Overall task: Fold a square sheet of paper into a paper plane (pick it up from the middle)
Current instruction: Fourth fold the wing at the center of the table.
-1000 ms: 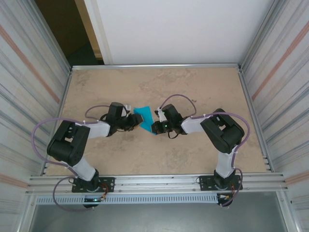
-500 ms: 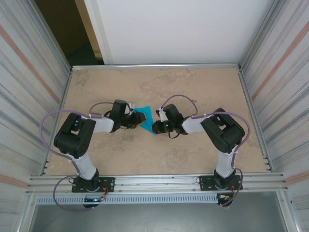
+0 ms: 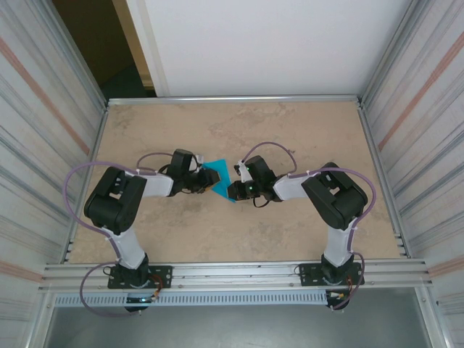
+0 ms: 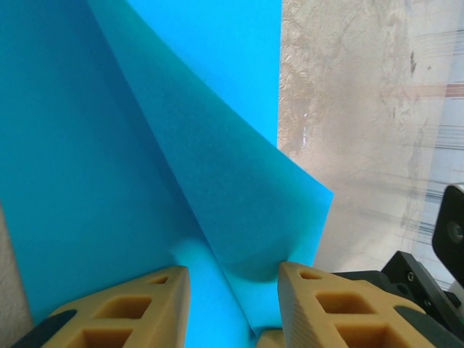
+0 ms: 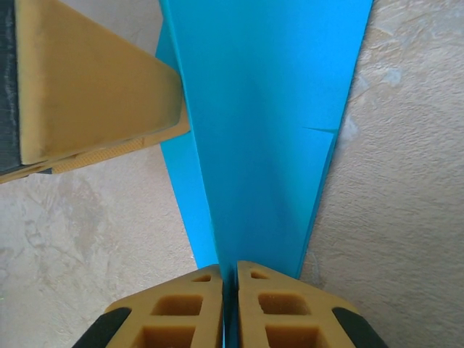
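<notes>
Top external: paper (image 3: 219,181) lies mid-table between both grippers. Right gripper (image 5: 230,275) is pinched on its near folded tip. Left gripper (image 4: 232,279) stands parted astride a lifted flap. Judged light, limp, slippery, easily creased; best gripped at folded edges, not single layers.

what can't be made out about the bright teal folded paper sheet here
- Top external view: creases of the bright teal folded paper sheet are too small; the left gripper and right gripper cover its sides.
- Left wrist view: the sheet's outline is cut off by the top and left edges.
- Right wrist view: its near tip is hidden between the shut fingers.
</notes>
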`<action>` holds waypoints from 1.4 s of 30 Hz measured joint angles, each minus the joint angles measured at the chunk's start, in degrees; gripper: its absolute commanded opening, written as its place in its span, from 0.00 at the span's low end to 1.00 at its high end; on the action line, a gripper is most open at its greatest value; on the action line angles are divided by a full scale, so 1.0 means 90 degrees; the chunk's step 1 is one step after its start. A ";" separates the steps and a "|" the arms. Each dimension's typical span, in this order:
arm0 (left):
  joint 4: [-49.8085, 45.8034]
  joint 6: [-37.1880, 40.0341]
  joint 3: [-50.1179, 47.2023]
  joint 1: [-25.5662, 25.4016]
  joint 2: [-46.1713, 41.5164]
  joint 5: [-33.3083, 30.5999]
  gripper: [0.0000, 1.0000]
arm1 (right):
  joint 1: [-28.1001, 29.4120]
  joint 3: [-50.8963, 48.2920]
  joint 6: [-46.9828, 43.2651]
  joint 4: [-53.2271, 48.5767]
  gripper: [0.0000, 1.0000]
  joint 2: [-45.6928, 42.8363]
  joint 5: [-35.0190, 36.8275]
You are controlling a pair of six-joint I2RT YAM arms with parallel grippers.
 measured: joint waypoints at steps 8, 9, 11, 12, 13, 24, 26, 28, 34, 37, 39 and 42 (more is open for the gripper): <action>-0.1273 0.0236 0.0750 -0.0221 0.0172 -0.0498 0.42 | -0.0039 0.0002 0.0073 0.0051 0.25 -0.0012 -0.0219; -0.1387 0.0243 0.0821 -0.0236 0.0197 -0.0537 0.42 | -0.0044 0.0002 0.0100 0.0051 0.26 -0.0012 -0.0226; -0.1608 0.0260 0.0967 -0.0257 0.0255 -0.0583 0.42 | -0.0044 0.0007 0.0151 0.0051 0.26 -0.0012 -0.0228; -0.1710 0.0260 0.1030 -0.0265 0.0277 -0.0607 0.43 | -0.0044 0.0010 0.0165 0.0049 0.26 -0.0012 -0.0231; -0.1821 0.0262 0.1103 -0.0272 0.0306 -0.0629 0.43 | -0.0044 0.0010 0.0170 0.0049 0.27 -0.0012 -0.0231; -0.2499 0.0306 0.1545 -0.0352 0.0474 -0.0799 0.44 | -0.0117 0.0063 0.0342 -0.0102 0.24 -0.0034 -0.0185; -0.2521 0.0306 0.1554 -0.0352 0.0481 -0.0799 0.44 | -0.0143 0.0087 0.0357 -0.0170 0.23 -0.0034 -0.0170; -0.2543 0.0306 0.1559 -0.0352 0.0488 -0.0799 0.45 | -0.0158 0.0114 0.0362 -0.0216 0.22 -0.0034 -0.0163; -0.2577 0.0306 0.1596 -0.0352 0.0520 -0.0792 0.45 | -0.0168 0.0148 0.0372 -0.0316 0.24 -0.0032 -0.0165; -0.2594 0.0306 0.1608 -0.0352 0.0522 -0.0794 0.45 | -0.0170 0.0146 0.0444 -0.0338 0.30 -0.0085 -0.0100; -0.2594 0.0306 0.1608 -0.0352 0.0522 -0.0794 0.44 | -0.0202 0.0131 0.0498 -0.0357 0.33 -0.0216 0.0007; -0.2596 0.0304 0.1613 -0.0352 0.0522 -0.0794 0.44 | -0.0253 0.0097 0.0505 -0.0396 0.35 -0.0532 0.0172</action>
